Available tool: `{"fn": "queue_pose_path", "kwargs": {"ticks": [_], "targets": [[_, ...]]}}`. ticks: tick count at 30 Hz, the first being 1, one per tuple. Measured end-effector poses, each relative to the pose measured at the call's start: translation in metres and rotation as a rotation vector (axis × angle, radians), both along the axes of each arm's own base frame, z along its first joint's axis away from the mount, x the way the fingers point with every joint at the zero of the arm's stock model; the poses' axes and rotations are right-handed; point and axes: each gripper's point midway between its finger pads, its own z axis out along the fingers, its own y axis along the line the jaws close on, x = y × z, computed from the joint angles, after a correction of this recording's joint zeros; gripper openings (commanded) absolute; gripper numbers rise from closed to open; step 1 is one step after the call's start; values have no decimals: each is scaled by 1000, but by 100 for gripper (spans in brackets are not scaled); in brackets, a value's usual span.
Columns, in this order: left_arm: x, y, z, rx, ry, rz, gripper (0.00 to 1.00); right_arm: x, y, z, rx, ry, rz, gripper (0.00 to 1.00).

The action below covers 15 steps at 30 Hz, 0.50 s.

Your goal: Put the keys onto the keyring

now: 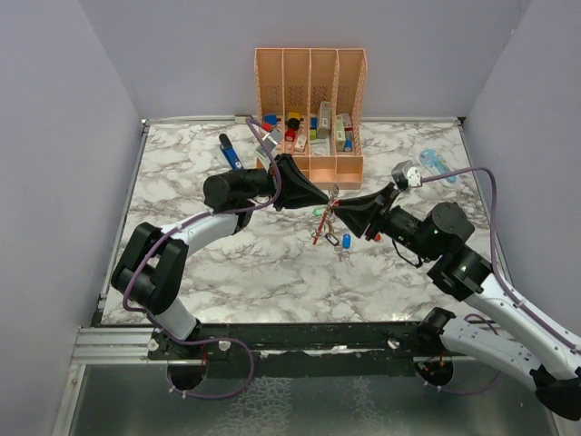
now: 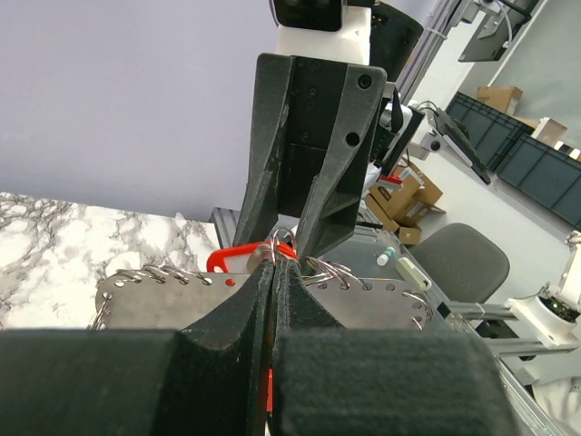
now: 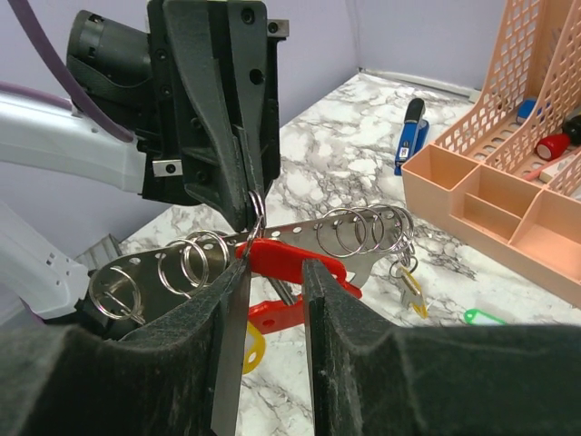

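The red keyring [image 3: 300, 262] hangs above the table between both grippers, joined to a perforated metal strip [image 3: 300, 232] carrying several split rings. My left gripper [image 2: 274, 263] is shut on a split ring at the keyring's top [image 2: 238, 257]. My right gripper [image 3: 270, 272] faces it with its jaws apart, the red clip just beyond the gap. A flat metal blade [image 3: 227, 363] lies against its left pad, with a yellow key head [image 3: 254, 350] below. Another yellow key [image 3: 413, 298] dangles from the strip. A green key [image 1: 319, 213] and a blue key [image 1: 346, 241] show under the grippers.
A peach slotted organizer [image 1: 310, 109] with small coloured items stands at the back. A blue pen-like tool [image 1: 230, 152] lies to its left. A pale blue item [image 1: 433, 163] lies at the back right. Walls close in the table on three sides.
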Motion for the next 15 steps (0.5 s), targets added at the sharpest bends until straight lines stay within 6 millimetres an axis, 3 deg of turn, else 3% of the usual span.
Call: {"fn": "queue_pose_path", "kwargs": {"ticks": [15], "targets": [[-1,0,0,4,-7,-6,0,-5,-3,5,6,-20,7,33]]}}
